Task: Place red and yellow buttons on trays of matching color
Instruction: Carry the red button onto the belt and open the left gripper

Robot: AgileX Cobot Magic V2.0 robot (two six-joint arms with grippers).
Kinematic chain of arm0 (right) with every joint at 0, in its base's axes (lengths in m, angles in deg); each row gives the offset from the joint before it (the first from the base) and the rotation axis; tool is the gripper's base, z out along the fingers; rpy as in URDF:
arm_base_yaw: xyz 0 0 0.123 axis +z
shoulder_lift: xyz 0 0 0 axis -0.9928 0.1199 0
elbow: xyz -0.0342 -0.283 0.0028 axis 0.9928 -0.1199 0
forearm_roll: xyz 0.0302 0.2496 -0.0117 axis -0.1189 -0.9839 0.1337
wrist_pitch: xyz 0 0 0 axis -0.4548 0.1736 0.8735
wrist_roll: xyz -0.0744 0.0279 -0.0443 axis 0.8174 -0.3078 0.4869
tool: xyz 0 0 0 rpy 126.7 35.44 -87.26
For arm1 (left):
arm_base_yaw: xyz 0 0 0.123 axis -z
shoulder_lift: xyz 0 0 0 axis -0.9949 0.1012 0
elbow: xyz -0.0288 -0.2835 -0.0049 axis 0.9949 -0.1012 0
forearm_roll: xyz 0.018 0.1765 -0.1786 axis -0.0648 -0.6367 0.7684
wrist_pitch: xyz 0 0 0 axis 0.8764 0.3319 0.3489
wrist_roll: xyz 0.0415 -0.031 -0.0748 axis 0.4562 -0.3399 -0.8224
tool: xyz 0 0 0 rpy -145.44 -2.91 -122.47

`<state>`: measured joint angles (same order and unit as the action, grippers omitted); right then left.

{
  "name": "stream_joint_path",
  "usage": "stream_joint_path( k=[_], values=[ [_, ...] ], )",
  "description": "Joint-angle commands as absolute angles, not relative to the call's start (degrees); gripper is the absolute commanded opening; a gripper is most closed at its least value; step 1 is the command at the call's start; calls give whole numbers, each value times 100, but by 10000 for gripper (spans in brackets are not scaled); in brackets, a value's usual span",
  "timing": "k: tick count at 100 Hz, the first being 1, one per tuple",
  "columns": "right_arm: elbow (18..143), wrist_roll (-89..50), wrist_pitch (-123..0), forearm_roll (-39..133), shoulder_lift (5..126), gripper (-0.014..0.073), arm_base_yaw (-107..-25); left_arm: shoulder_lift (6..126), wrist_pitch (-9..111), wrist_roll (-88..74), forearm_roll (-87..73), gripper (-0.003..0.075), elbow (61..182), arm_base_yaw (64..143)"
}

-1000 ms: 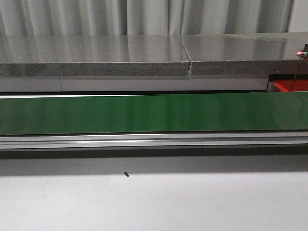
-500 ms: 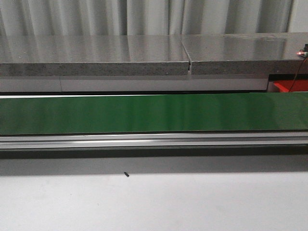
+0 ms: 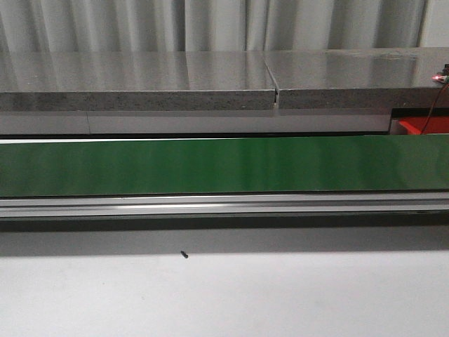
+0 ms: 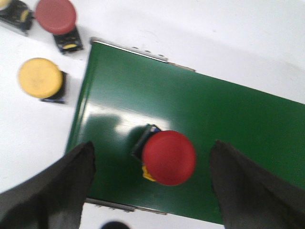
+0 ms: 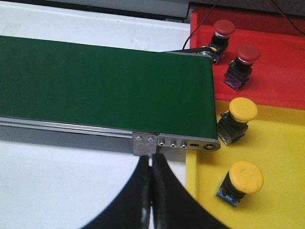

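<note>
In the left wrist view a red button (image 4: 169,157) lies on the green belt (image 4: 224,114), between the spread fingers of my open left gripper (image 4: 151,183). Off the belt's end sit another red button (image 4: 56,16) and a yellow button (image 4: 40,78) on the white table. In the right wrist view two red buttons (image 5: 223,28) (image 5: 248,55) stand on the red tray (image 5: 281,76), and two yellow buttons (image 5: 243,109) (image 5: 245,176) rest on the yellow tray (image 5: 281,148). My right gripper (image 5: 151,164) is shut and empty, above the belt's end bracket.
In the front view the green belt (image 3: 224,165) runs across, bare, with an aluminium rail (image 3: 224,205) before it and a grey stone shelf (image 3: 140,81) behind. A small dark speck (image 3: 184,255) lies on the white table. Neither arm shows in that view.
</note>
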<state>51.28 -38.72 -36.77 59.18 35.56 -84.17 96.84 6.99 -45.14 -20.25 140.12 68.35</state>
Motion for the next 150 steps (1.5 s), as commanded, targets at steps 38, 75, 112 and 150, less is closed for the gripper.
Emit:
stream_joint_path(
  k=[38, 75, 112, 150],
  values=[
    [5277, -3815, -4065, 5942, 3561, -66, -8407, 10029, 1470, -5011, -2944, 497, 14174, 6380],
    [5277, -3815, -4065, 5942, 3561, -66, -8407, 10908, 2259, -5021, -2842, 494, 14174, 6222],
    [5277, -3815, -4065, 5942, 3561, -66, -8407, 11450, 2740, -5021, -2702, 494, 14174, 6222],
    [5277, -3815, -4065, 5942, 3561, -66, -8407, 11688, 3097, -5021, -2702, 431, 14174, 6222]
  ],
)
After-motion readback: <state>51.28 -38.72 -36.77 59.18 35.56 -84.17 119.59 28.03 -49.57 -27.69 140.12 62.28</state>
